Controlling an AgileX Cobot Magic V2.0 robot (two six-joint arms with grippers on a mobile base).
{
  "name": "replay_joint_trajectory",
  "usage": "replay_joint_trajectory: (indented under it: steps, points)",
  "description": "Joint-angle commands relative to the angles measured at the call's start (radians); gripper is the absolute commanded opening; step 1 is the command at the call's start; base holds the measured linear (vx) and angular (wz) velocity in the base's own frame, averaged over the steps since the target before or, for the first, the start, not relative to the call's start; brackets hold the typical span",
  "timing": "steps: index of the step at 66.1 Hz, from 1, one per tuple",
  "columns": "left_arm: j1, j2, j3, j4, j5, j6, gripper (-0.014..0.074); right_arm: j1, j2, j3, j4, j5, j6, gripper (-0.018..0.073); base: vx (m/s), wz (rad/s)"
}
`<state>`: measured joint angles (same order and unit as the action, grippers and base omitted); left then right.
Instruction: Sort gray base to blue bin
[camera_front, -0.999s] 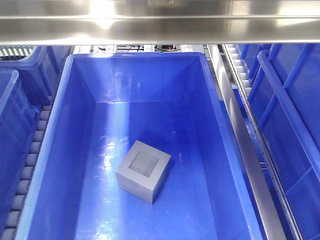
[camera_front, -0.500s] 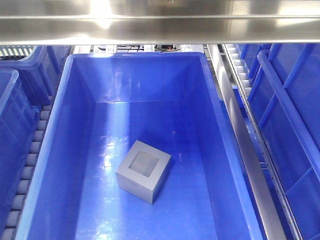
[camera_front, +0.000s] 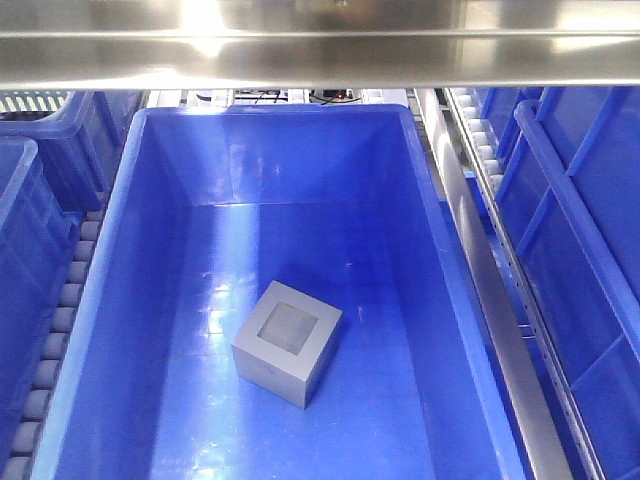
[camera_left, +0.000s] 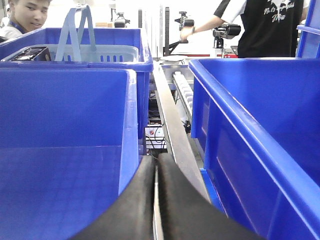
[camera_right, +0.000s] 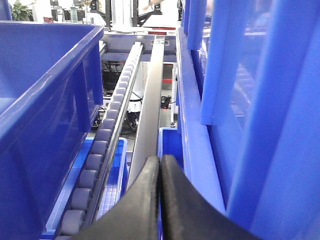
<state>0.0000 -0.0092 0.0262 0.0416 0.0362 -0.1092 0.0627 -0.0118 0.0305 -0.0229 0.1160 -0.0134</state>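
In the front-facing view, the gray base (camera_front: 287, 343) is a matte gray cube with a square recess in its upward face, the recess a little lighter than the rim around it. It sits on the floor of the blue bin (camera_front: 150, 250), slightly left of center and toward the near end, touching none of the walls. Being a cube, it has no long axis; it stands turned so that one corner points toward the camera. The bin's glossy floor reflects the light, and a steel bar (camera_front: 320, 45) spans the top of the frame. Roller tracks (camera_front: 62, 320) and more blue crates (camera_front: 590, 230) flank the bin on both sides.

From the left wrist, the left gripper (camera_left: 156, 200) has its black fingers pressed together with nothing between them, above a metal rail (camera_left: 172, 130) between two crates. People (camera_left: 260, 25) stand in the bright background.

From the right wrist, the right gripper (camera_right: 160, 200) is likewise closed and empty, over a rail beside a line of gray rollers (camera_right: 102, 145).
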Motion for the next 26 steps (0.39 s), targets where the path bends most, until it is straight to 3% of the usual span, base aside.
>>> replay_joint_trajectory:
  steps: [1,26]
  points:
    - [0.001,-0.017,0.03,-0.002,-0.079,-0.006,-0.0006,0.0,-0.011,0.014,-0.01,-0.077,-0.005,-0.0009,0.0,0.0]
    - [0.001,-0.017,0.03,-0.002,-0.079,-0.006,-0.0006,0.0,-0.011,0.014,-0.01,-0.077,-0.005,-0.0009,0.0,0.0]
